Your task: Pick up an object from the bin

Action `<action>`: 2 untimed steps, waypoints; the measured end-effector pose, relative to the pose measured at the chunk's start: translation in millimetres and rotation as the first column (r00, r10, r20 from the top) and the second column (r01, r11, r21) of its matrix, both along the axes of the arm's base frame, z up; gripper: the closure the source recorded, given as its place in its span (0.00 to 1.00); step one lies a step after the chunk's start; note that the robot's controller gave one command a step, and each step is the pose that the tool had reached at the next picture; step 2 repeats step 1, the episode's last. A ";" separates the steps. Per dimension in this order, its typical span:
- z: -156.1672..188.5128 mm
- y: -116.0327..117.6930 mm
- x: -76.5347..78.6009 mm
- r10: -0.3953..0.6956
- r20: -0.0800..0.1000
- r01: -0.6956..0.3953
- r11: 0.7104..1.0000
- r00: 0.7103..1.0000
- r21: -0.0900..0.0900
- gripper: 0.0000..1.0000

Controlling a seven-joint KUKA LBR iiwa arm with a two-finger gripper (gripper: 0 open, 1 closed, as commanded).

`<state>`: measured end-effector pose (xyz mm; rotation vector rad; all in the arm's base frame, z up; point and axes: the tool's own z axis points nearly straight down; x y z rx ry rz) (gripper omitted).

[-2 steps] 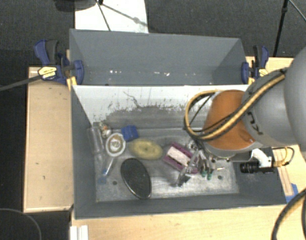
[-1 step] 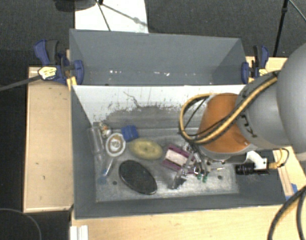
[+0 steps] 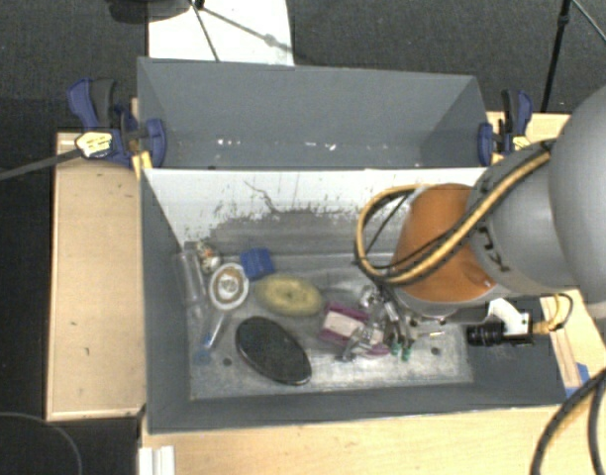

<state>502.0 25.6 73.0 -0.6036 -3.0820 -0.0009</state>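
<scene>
Hanging low over the right part of the bin floor, the tool sat just beside, perhaps touching, a small purple-and-pink object. How wide the tool stood, and whether it had hold of that object, could not be told, since its tip was a tangle of small metal parts under the orange wrist cover.

The main risk, as I judged it, was a glancing grip. If the tool met only the object's near edge, the piece could have skidded left toward the yellowish oval pad or the black oval disc instead of rising. The tool also looked very near the floor, so pressing further down might have jammed it against the metal. The silvery ring and blue piece lay well apart and seemed out of harm's way.
</scene>
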 end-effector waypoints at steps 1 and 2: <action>151.4 -1.3 -9.6 -0.018 0.009 0.018 1.000 1.000 0.000 1.00; 151.4 -1.3 -9.6 -0.018 0.009 0.018 1.000 1.000 0.000 1.00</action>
